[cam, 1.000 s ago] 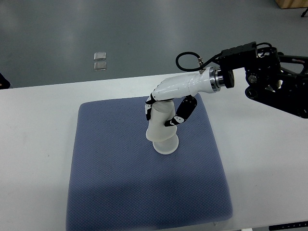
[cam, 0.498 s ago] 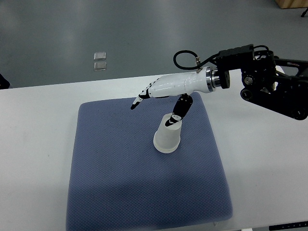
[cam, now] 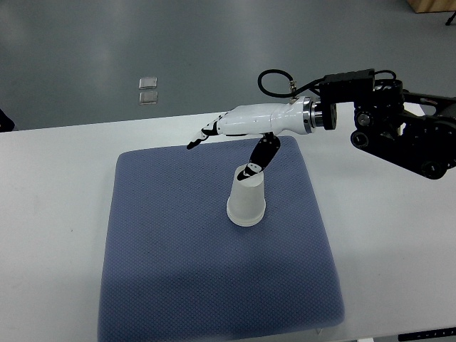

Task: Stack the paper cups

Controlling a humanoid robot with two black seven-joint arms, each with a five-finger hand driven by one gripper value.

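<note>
So the paper cup stack [cam: 246,201] is sitting upside down on the blue mat [cam: 178,271], a bit right of the mat's middle and toward its far half, on the white bench [cam: 50,214]. From this steep angle I can't tell how many cups are nested in it; it reads as one cup shape.

The right robot hand [cam: 231,135] is above and behind the stack, fingers [cam: 201,137] spread and stretched out to the left, holding nothing. The thumb [cam: 258,158] hangs down with its tip right at the cup's top edge. Touching or just above it, I can't say. No left arm in view.

My take is that the step in hand is letting go and backing away. To do it well, I'd lift straight up first so the thumb clears the cup before any sideways swing. The stack is light and tall for its base, so a drag from that thumb could tip it on the soft mat.

Compared with half a second earlier, the hand has risen and flattened out more, with the fingers pointing further left. The cup's top has tipped slightly left, but its base hasn't budged. A full second back, the hand was wrapped around the cup, so it's released since then.
</note>
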